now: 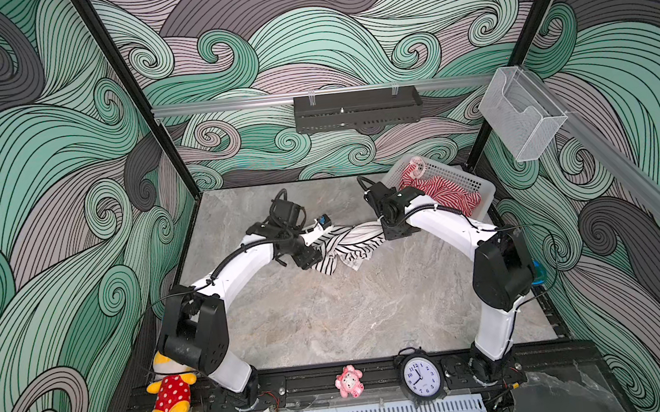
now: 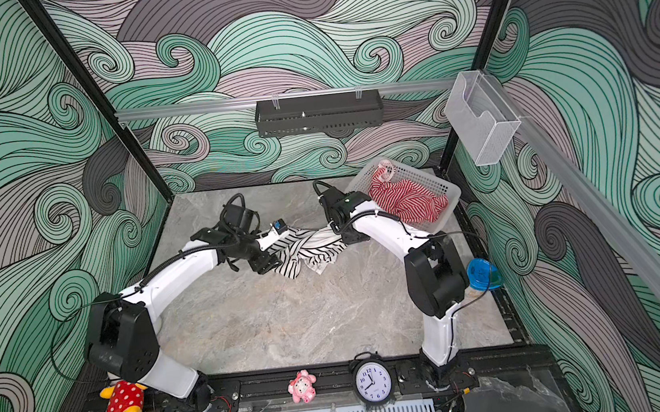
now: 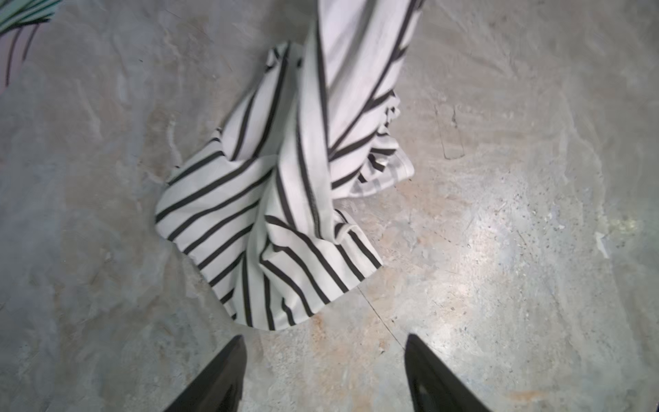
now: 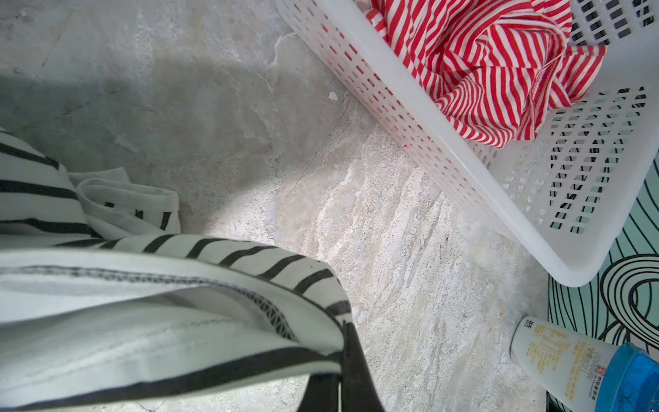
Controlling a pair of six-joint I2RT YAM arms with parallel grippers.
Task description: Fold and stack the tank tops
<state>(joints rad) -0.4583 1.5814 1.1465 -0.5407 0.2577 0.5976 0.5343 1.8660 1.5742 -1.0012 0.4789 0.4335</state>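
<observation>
Holds the black-and-white striped knit tank top (image 1: 339, 252) with the right gripper (image 4: 347, 331), jaws clamped on a bunched edge beside a stitched seam. Lifts that end off the grey marbled surface (image 1: 332, 319) in both top views, as a twisted band running to the right arm, with the other end crumpled on the surface toward the back middle.

Hangs the left gripper (image 3: 326, 339) just short of the crumpled hem, jaws apart, only bare surface between them, touching no cloth. Shows that gap from the left wrist alone. Hides those tips under the wrist body in the top views, so probably just beside the cloth there, though hard to say closer. Gives from the right wrist both dark fingertips (image 4: 353, 356), pressed together at the cloth's edge.

Has the red-and-white striped tank top (image 2: 407, 203) heaped inside the white perforated plastic basket (image 2: 430, 177) at the back right corner, apart from both grippers.

Adds, from the right wrist, a pale bottle with a blue cap (image 4: 556, 360) lying near the basket's corner. Offers in a top view only its blue end (image 2: 482, 276) past the right elbow.

Along the front rail, in the top views only: a yellow plush toy in a red polka-dot dress (image 1: 168, 395), a small pink toy (image 1: 348, 380), a round black clock (image 1: 421, 377)
</observation>
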